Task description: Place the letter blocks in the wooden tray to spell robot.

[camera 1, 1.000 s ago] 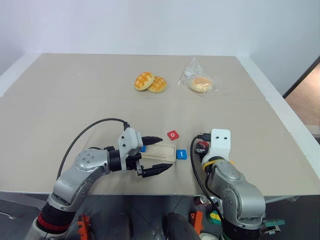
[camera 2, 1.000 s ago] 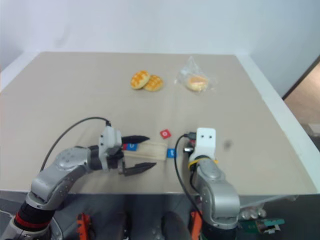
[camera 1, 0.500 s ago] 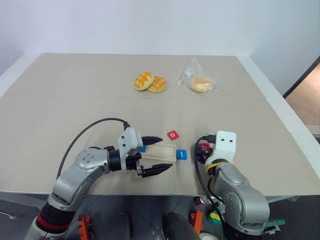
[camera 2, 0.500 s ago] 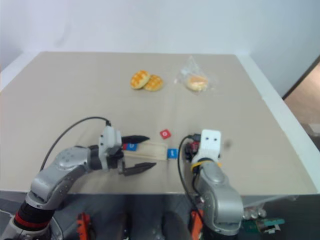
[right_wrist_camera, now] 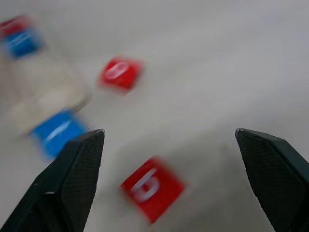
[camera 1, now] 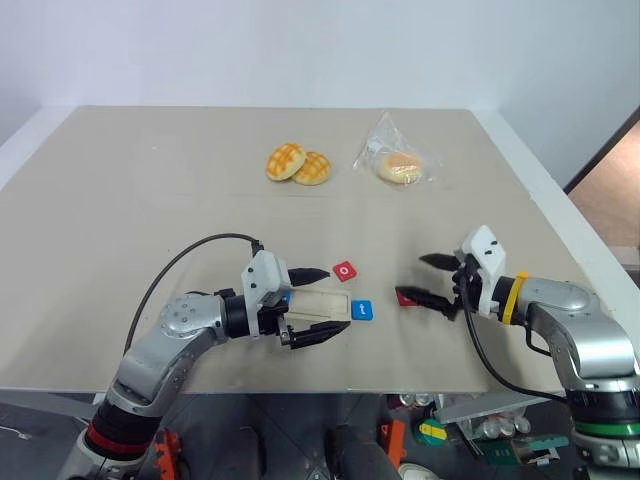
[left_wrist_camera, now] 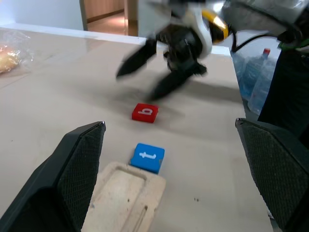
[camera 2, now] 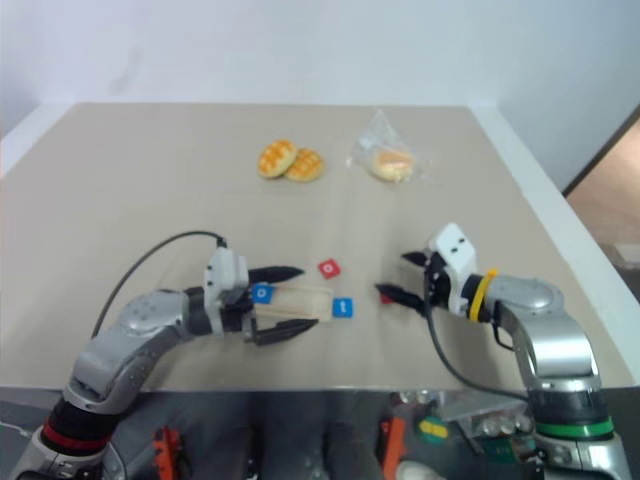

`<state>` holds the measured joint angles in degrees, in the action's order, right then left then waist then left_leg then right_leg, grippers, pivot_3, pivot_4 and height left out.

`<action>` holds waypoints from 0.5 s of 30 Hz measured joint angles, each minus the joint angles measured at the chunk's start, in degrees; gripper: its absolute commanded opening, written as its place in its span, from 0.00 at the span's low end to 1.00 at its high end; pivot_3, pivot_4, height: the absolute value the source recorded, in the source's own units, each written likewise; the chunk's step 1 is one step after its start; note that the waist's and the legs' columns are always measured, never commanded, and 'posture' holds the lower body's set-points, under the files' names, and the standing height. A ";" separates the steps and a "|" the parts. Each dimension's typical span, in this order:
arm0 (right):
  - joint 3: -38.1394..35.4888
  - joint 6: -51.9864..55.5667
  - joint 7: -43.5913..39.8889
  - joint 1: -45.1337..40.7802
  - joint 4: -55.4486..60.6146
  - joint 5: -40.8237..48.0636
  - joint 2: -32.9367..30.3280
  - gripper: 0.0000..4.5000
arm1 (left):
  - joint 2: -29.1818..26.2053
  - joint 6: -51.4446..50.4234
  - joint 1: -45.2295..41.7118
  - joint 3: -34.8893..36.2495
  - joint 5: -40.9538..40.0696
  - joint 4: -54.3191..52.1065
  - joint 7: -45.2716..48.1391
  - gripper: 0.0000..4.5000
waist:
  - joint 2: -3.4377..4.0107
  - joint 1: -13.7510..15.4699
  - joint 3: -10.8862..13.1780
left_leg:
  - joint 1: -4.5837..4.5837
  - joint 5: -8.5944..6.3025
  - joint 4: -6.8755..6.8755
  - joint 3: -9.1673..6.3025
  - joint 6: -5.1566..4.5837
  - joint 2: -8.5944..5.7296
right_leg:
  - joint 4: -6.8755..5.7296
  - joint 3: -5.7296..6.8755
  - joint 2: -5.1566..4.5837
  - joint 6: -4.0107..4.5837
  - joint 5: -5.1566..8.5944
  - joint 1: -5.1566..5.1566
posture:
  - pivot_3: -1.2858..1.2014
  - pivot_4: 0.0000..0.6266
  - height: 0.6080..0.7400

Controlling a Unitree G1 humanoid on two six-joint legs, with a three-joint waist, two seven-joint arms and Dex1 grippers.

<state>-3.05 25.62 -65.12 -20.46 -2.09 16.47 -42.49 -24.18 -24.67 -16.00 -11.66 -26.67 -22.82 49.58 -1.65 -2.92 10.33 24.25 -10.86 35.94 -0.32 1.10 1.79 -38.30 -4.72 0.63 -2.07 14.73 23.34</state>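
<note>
**Now both grippers are open near the tray**

Right now a big tan table [camera 1: 120, 220] holds everything. The left gripper [camera 1: 312, 303] reaches in from the left, and its two black fingers are spread wide apart, one on each side of the wooden tray [camera 1: 318, 304]. It holds nothing. The right gripper [camera 1: 430, 279] comes in from the right side of the table. Its fingers are wide apart too, and it holds nothing.

The tray is a pale wooden strip near the front edge of the table. A blue block [camera 2: 262, 293] sits at the tray's left end, by the left gripper's camera. A blue "t" block [camera 1: 362, 311] lies flat on the table, touching or just beside the tray's right end. A red "o" block [camera 1: 345, 270] lies on the table just behind the tray. A red "b" block [left_wrist_camera: 145, 112] lies on the table between the "t" block and the right gripper, right by the lower finger.

At the far side of the table sit two golden buns [camera 1: 299, 165], touching each other. Near them, to the right, a bun in a clear bag [camera 1: 399, 162] rests.
</note>
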 measured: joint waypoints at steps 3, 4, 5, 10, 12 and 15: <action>3.96 -11.08 -7.80 -5.40 -12.22 -2.59 -1.33 1.00 | 0.37 0.11 0.18 0.02 0.33 0.04 -0.59 1.00 | 0.01 0.08 0.01 | 0.00 0.00 0.01 0.00 0.00 0.00 | 0.01 -0.02 -0.01 -0.01 0.00 0.00 | 0.52 0.24 1.00; 4.67 -13.19 -9.08 -6.97 -14.90 -3.17 -1.32 1.00 | 0.51 0.13 0.26 0.04 0.39 0.03 -0.81 1.00 | 0.01 0.09 0.01 | 0.01 0.00 0.01 0.01 0.00 -0.01 | 0.01 -0.02 -0.02 -0.03 -0.02 0.00 | 0.52 0.24 1.00; 5.43 -15.81 -10.49 -9.10 -18.30 -3.69 -1.21 1.00 | 0.67 0.13 0.30 0.01 0.50 0.03 -1.10 1.00 | 0.01 0.10 0.01 | 0.00 0.00 0.02 0.01 0.00 -0.01 | 0.01 -0.04 -0.02 -0.05 -0.03 -0.01 | 0.52 0.24 1.00; 7.28 -21.62 -13.05 -11.60 -24.28 -5.08 -0.35 0.94 | 0.73 0.12 0.82 0.05 0.80 0.02 -2.05 1.00 | 0.01 0.22 0.01 | 0.01 0.00 0.10 -0.01 0.01 -0.02 | 0.01 -0.03 -0.05 -0.08 -0.06 -0.05 | 0.52 0.24 1.00; 7.86 -23.51 -13.80 -10.49 -24.69 -5.56 0.27 0.94 | 0.74 0.05 1.19 0.08 0.80 -0.03 -2.44 1.00 | 0.01 0.23 0.01 | 0.01 0.00 0.10 -0.01 0.01 -0.03 | 0.01 -0.03 -0.07 -0.09 -0.07 -0.05 | 0.52 0.24 1.00; 7.36 -24.72 -13.67 -8.32 -23.52 -4.78 0.49 0.94 | 0.69 -0.18 1.73 0.29 0.79 -0.21 -3.15 1.00 | 0.01 0.27 0.00 | 0.00 0.00 0.14 -0.03 0.02 -0.02 | 0.01 -0.02 -0.07 -0.11 -0.08 -0.10 | 0.52 0.24 1.00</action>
<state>4.31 0.90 -78.79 -28.79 -25.61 11.68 -42.00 -23.48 -24.85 -14.26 -11.36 -25.88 -23.03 46.43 -1.64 -2.65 10.33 24.25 -10.86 36.09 -0.35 1.11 1.77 -38.29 -4.74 0.56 -2.18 14.65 23.23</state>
